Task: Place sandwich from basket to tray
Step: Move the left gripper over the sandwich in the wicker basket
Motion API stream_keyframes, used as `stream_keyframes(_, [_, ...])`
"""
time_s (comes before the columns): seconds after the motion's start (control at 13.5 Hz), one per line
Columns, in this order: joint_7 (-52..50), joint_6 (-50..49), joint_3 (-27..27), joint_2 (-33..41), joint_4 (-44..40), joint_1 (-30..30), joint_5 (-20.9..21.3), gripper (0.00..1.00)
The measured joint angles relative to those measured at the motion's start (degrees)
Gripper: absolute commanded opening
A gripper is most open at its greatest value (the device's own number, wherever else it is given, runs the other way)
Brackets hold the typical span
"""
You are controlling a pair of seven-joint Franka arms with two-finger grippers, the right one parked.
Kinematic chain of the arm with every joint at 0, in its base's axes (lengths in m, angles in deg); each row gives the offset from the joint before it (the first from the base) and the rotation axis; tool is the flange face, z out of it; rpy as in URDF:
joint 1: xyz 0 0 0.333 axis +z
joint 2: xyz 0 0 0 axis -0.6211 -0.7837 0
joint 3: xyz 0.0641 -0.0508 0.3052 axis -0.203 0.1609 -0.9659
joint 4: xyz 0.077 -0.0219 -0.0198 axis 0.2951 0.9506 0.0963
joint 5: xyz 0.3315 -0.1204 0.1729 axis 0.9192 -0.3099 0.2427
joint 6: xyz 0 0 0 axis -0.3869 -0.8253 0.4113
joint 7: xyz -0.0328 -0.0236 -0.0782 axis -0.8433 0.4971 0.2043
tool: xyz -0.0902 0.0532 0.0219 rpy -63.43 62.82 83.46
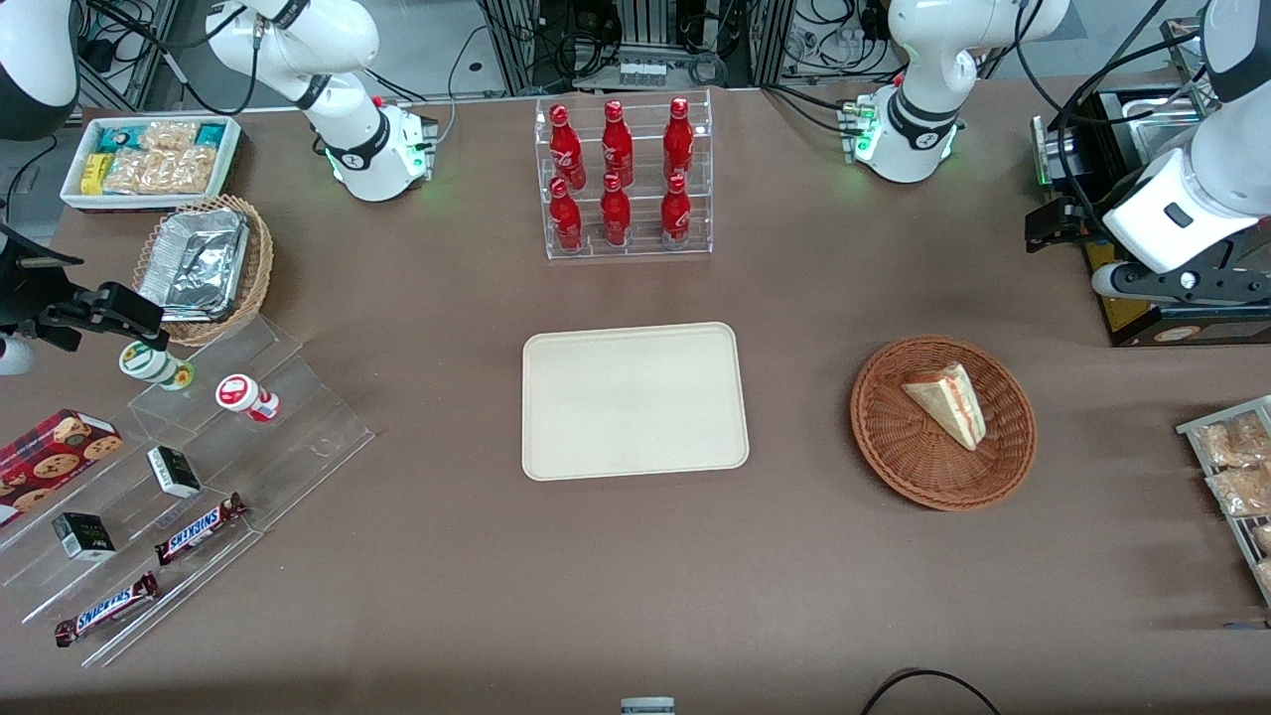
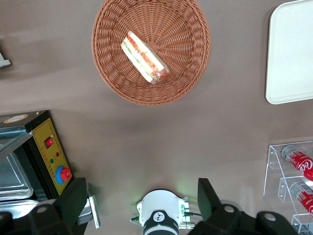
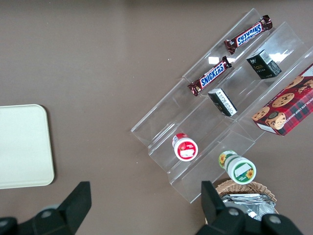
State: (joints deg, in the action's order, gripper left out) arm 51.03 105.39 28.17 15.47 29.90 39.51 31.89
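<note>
The sandwich (image 1: 947, 403) (image 2: 145, 58), a pale bread wedge with red and green filling, lies in the round reddish-brown wicker basket (image 1: 899, 449) (image 2: 187, 73). The cream tray (image 1: 634, 400) (image 2: 291, 54) lies flat and bare beside the basket, toward the parked arm's end. My gripper (image 1: 1058, 223) (image 2: 142, 196) hangs high over the table, farther from the front camera than the basket and toward the working arm's end. Its fingers (image 2: 74, 201) stand wide apart, open, with nothing between them. It is well apart from the sandwich.
A clear rack of red bottles (image 1: 623, 179) (image 2: 296, 169) stands farther from the front camera than the tray. A yellow control box (image 1: 1142, 313) (image 2: 49, 152) and a metal pan (image 1: 1152, 114) sit under my arm. Snack bags (image 1: 1236, 467) lie at the table edge.
</note>
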Motion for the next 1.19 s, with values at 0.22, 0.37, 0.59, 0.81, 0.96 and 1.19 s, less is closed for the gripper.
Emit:
stream_keyframes(0.22, [0.0, 1.24, 0.0, -0.01, -0.09, 0.0, 0.0, 1.0])
stream_keyframes(0.37, [0.0, 2.33, -0.04, -0.17, 0.07, 0.0, 0.05, 1.0])
stream_keyframes(0.59, [0.0, 6.46, -0.07, -0.82, 2.76, 0.0, 0.13, 1.0])
stream_keyframes(0.81, [0.14, 12.53, -0.04, -1.6, 7.9, 0.0, 0.31, 1.0])
stream_keyframes(0.96, [0.19, 17.94, -0.01, -1.86, 12.46, 0.0, 0.9, 1.0])
stream_keyframes(1.19, [0.29, 27.1, 0.03, -2.12, 19.77, -0.01, 1.14, 1.0])
